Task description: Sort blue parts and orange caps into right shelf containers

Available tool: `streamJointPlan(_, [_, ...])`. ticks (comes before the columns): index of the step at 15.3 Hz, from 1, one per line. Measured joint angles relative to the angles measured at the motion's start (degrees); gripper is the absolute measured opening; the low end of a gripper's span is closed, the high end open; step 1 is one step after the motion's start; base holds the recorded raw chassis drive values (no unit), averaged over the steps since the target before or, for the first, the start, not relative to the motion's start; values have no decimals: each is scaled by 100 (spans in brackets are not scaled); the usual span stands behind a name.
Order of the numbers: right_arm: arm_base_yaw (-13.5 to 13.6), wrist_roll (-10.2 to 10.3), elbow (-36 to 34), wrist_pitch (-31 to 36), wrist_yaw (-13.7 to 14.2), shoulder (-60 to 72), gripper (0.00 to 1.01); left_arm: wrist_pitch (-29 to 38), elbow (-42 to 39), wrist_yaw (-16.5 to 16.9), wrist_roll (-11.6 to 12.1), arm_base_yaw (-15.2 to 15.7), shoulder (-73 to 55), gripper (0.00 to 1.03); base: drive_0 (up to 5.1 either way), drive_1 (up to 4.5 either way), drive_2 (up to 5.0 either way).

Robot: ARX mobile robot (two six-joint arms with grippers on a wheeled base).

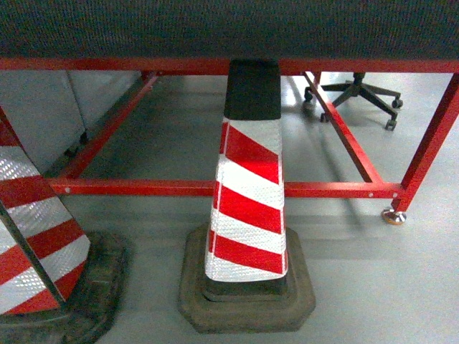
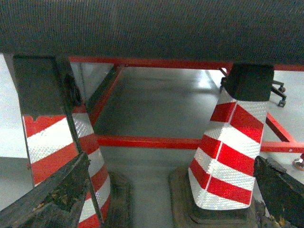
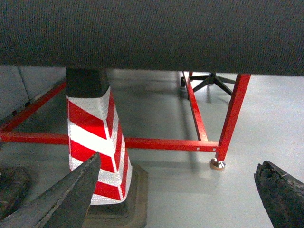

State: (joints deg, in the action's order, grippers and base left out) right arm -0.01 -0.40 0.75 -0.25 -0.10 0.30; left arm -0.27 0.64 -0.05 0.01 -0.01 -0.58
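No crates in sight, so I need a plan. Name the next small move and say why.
Probably raise the body to look over the tabletop. The head view holds only two striped cones, a red table frame, an office chair base and bare floor; no crates or parts show. Both grippers hang open and empty.

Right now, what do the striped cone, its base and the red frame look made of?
Cone: probably plastic with reflective sheeting; the white bands show a glinting honeycomb texture. Base: likely rubber; dull, dark, scuffed. Red frame: painted metal tubing by its look, glossy, with bolt heads.
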Motion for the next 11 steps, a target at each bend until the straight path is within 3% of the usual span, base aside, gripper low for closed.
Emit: streamJointPlan(11, [0,42,0,-4,7,0,98,4,0,-2,-2,0,0,98,0,0,0])
